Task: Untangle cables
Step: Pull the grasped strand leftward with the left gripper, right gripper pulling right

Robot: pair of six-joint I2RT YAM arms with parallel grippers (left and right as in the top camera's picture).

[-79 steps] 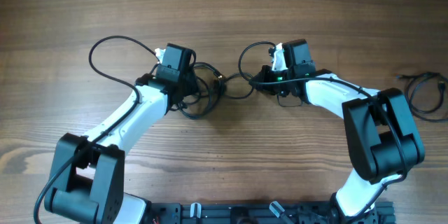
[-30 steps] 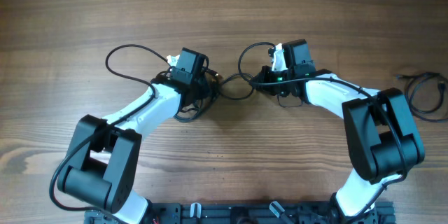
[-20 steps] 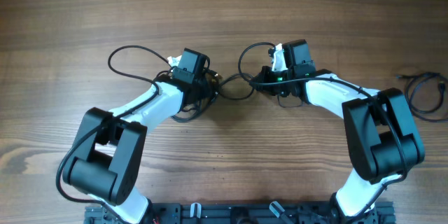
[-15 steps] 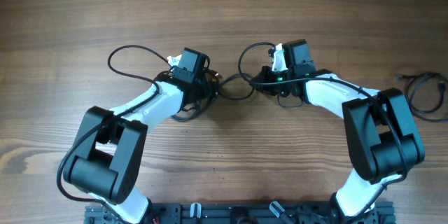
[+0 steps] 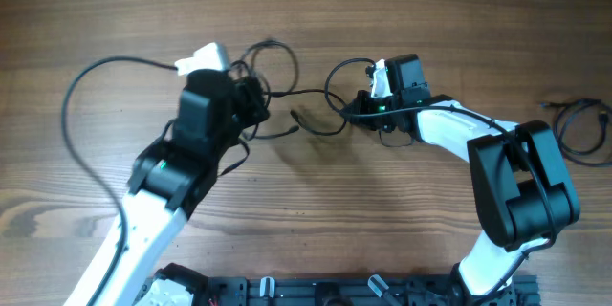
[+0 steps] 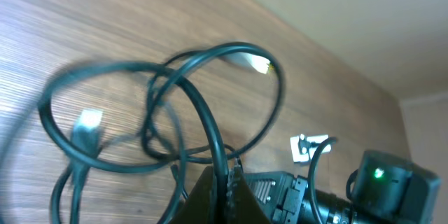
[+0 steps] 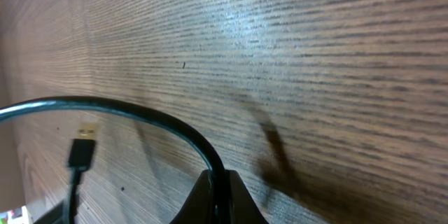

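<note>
Cables (image 5: 253, 91) are hanging in loose loops just left of your right gripper (image 7: 218, 178), whose jaws are pinching together on one of them low over the table (image 5: 382, 19). Your left gripper (image 6: 225, 175), farther left of that gripper, is clamping its jaws tight on the looped bunch; a separate cord (image 5: 579, 124) is lying well to the right of it.

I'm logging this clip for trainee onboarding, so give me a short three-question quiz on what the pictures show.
1. True or false: the right claw is open.
2. Where on the table does the spare cable lie? A) near the far right edge B) between the claws C) beside the left arm's base
3. What is the left claw shut on?
Key: 1 false, it pinches the looped cables; 2 A; 3 the same looped cables.
</note>
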